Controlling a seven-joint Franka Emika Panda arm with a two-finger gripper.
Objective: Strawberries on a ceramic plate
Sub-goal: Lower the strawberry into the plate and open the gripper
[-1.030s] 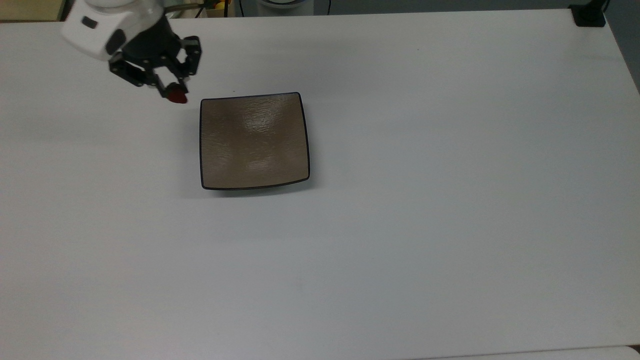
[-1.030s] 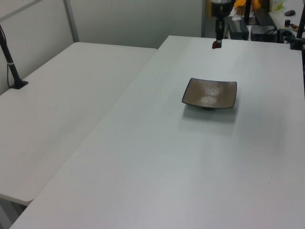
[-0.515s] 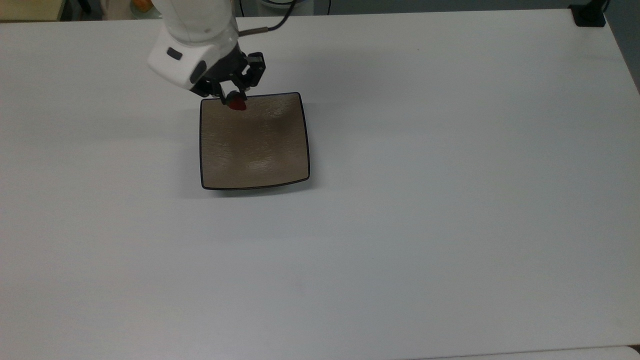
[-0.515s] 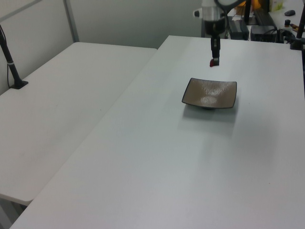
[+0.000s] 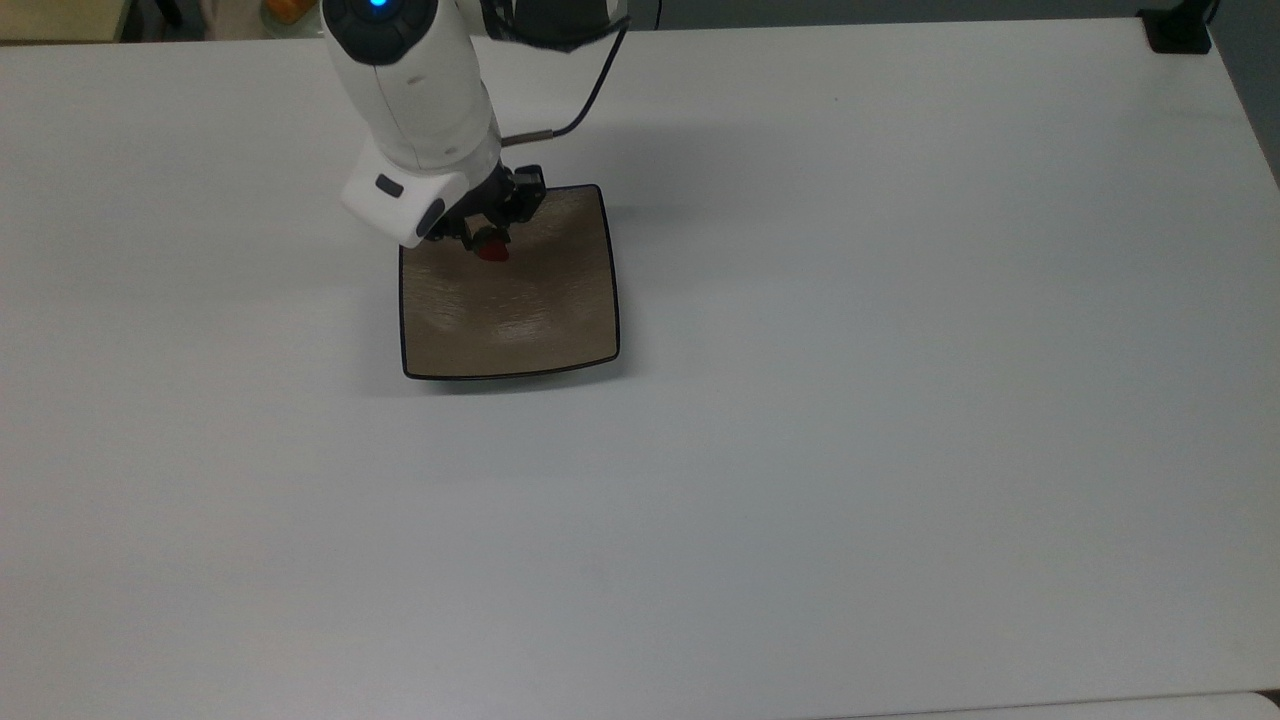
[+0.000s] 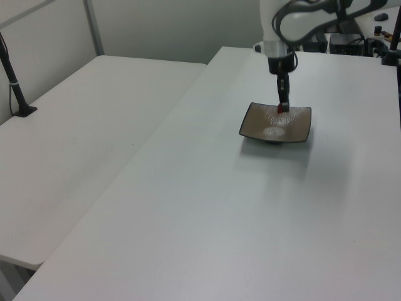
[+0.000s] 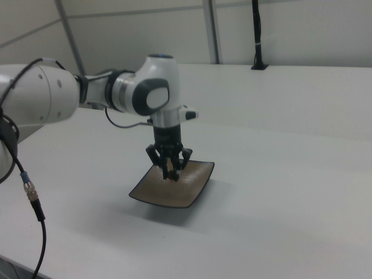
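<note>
The gripper [image 5: 490,243] hangs over the ceramic plate [image 5: 540,320] with its fingers pointing straight down and pinched on the strawberry [image 5: 492,252]; the small dark-red berry sits between the tips, above the part of the plate nearest the arm, and whether it touches the glaze cannot be told; which way its tip points is too small to make out. The plate is square with slightly inward-curving sides, a thin black rim and a glossy tan-brown glaze that ripples under the light; it lies flat on the white table [image 5: 900,400], whose surface is smooth and matte. In the right view the plate [image 7: 192,189] shows as shallow and raised at its edges; the black fingers of the gripper [image 7: 172,174] converge over it. The arm's white wrist housing [image 5: 410,190] covers the plate's corner at the top view's upper left; a dark cable [image 5: 580,110] loops behind it. In the left view a second white table [image 6: 81,138] stands beside the first, well apart from the plate.
</note>
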